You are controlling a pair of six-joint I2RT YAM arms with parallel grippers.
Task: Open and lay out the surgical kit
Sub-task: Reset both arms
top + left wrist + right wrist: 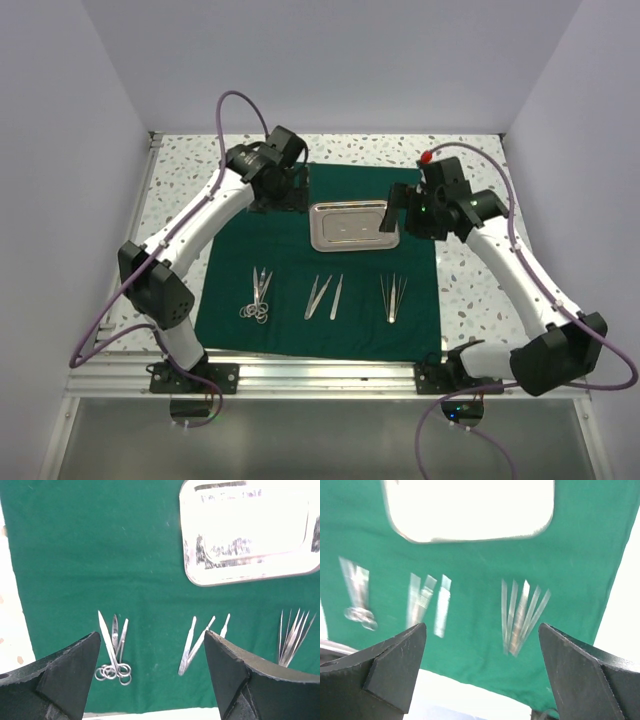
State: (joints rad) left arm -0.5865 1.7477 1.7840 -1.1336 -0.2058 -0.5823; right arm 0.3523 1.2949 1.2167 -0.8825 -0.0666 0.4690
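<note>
Tray [470, 510] glare-white and cropped; tweezers [522, 615] blurry

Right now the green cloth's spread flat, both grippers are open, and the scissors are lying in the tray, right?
Not quite: the scissors lie on the cloth, near its left edge, not in the tray, as the top view shows. The cloth is spread flat, and the left gripper and right gripper are open.

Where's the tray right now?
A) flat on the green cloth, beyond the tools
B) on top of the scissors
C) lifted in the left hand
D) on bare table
A: the tray lies flat on the green cloth, and the scissors lie apart from it.
</note>
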